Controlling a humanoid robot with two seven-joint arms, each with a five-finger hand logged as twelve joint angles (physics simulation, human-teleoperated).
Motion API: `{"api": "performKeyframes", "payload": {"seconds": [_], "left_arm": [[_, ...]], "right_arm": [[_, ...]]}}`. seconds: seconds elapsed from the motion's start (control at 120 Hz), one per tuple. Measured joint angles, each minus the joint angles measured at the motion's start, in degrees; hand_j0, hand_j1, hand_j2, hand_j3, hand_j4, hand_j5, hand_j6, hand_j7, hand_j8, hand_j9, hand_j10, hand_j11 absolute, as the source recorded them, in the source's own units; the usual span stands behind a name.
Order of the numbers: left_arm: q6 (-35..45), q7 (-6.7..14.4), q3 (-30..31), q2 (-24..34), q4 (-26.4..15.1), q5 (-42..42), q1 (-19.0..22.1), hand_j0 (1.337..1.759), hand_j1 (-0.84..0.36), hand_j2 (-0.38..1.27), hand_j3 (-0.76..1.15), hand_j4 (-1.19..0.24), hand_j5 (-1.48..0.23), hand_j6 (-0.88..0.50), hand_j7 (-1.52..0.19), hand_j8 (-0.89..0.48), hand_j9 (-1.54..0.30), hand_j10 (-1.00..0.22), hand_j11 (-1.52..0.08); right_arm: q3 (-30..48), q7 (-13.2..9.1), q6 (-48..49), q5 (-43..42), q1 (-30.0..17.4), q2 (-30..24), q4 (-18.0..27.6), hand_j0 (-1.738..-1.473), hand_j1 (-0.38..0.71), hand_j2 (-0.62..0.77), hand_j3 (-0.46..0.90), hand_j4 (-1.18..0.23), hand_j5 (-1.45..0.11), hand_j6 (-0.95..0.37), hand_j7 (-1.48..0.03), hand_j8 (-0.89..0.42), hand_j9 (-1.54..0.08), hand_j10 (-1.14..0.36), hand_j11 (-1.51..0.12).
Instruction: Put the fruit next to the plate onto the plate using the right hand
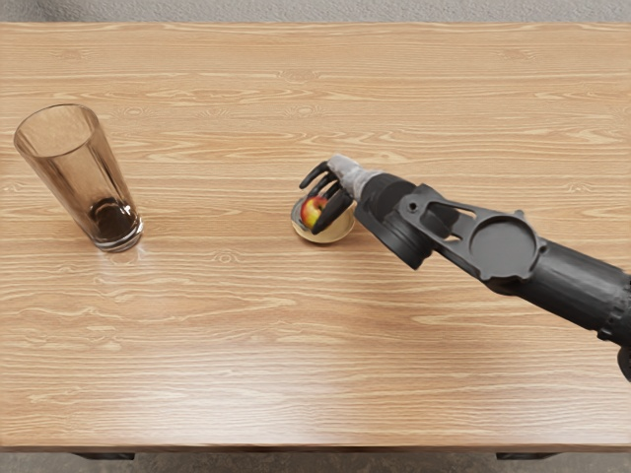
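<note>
Fingers [317, 178] of the right hand [333, 189] curl around the small round red-and-yellow fruit [314, 210], holding it over the little round yellow plate [333, 236] beneath the palm; a tall brown-tinted glass tumbler [77, 175] stands well off to its left.

The plate [333, 235] sat near the middle of the bench [296, 374]. The apple [314, 210] was over the plate's left part, inside its rim; whether it rested on the plate could not be told. The right robot hand [335, 187] was over the plate's rear part, its fingers [317, 177] curled around the apple from above and from the right. Its arm ran from the plate rightward and forward to the picture's right edge. The drinking glass [79, 177] stood well to the left of the plate, about level with it.
</note>
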Motion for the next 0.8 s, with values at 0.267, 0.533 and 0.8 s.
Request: {"api": "performKeyframes", "payload": {"seconds": [0.267,0.533,0.8], "left_arm": [[0.0,0.0,0.0,0.0,0.0,0.0,0.0,1.658,0.06,0.05,0.0,-0.24,-0.32,-0.24,-0.32,-0.24,-0.32,-0.24,-0.32],[0.0,0.0,0.0,0.0,0.0,0.0,0.0,1.658,0.06,0.05,0.0,-0.24,-0.32,-0.24,-0.32,-0.24,-0.32,-0.24,-0.32],[0.0,0.0,0.0,0.0,0.0,0.0,0.0,1.658,0.06,0.05,0.0,-0.24,-0.32,-0.24,-0.32,-0.24,-0.32,-0.24,-0.32]], "right_arm": [[3.3,0.0,2.5,5.6,1.1,-10.4,7.2,-1.658,-0.18,0.05,0.0,-0.16,-0.22,-0.17,-0.21,-0.15,-0.22,-0.19,-0.22],[14.2,0.0,39.6,35.2,1.3,-36.4,8.9,-1.658,-0.27,0.01,0.0,-0.07,-0.09,-0.07,-0.09,-0.07,-0.09,-0.08,-0.09],[14.8,0.0,48.5,47.1,-1.6,-48.1,4.0,-1.658,-0.3,0.0,0.0,-0.05,-0.06,-0.05,-0.06,-0.05,-0.06,-0.05,-0.06]]}}
